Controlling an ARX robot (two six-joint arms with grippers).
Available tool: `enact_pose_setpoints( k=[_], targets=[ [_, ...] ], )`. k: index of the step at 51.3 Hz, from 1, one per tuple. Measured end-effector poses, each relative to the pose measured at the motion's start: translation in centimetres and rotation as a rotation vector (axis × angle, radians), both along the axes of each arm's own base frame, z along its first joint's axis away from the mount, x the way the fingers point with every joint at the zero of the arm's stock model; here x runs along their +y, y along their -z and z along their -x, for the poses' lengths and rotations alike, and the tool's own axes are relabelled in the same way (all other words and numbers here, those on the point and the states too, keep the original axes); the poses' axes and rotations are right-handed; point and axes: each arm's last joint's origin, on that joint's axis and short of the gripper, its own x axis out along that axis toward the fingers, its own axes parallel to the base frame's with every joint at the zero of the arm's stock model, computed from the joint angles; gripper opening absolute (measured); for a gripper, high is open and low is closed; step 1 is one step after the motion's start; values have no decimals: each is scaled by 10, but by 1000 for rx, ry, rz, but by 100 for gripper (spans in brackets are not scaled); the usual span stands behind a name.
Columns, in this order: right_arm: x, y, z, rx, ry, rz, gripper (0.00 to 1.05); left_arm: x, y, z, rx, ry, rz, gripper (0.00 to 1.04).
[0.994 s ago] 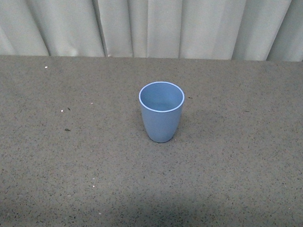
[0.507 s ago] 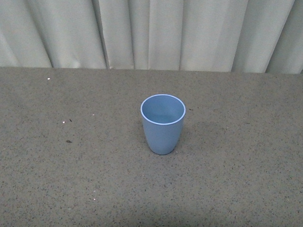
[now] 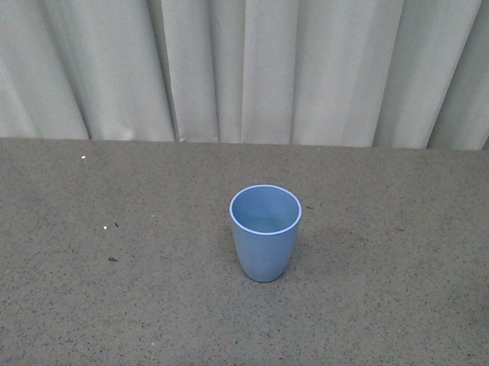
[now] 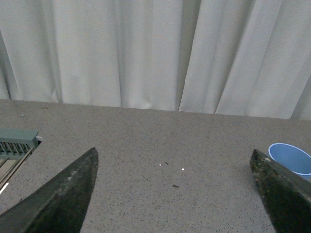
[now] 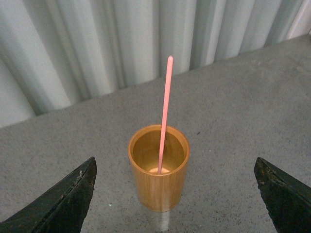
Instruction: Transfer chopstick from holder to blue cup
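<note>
Jaws of the left gripper stand wide apart with nothing between them. Only their dark wedge tips show, the rest cut off by the picture's edge. One tip hides the near side of the blue cup. Jaws of the right gripper gape just as wide and bare, again with only the tips in view.

Beyond them stands the holder, an amber open-topped cylinder. In it is the chopstick: thin, straight, salmon-pink, its lower end on the holder's floor, slightly tilted and rising well above the rim. Where the holder lies from the blue cup cannot be told.

Seen from the front, the blue cup stands upright and alone on the speckled grey table. It is smooth, light blue, narrowing to its base, with a paler rim. Well apart from the blue cup, a grey-green slatted thing is cut off, too little showing to name. Behind the blue cup hangs a pale pleated curtain.
</note>
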Motion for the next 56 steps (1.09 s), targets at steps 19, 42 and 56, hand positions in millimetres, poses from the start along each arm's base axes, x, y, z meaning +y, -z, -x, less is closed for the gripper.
enact_pose_setpoints(
  k=[19,42,56],
  targets=[
    [-31,20,-52,90,72,-163,95,0,0,0,0,0,-2,98],
    [-69,10,-60,25,338,-235,95,0,0,0,0,0,-2,98],
    [-79,10,-96,70,255,-317,95,0,0,0,0,0,-2,98]
  ],
)
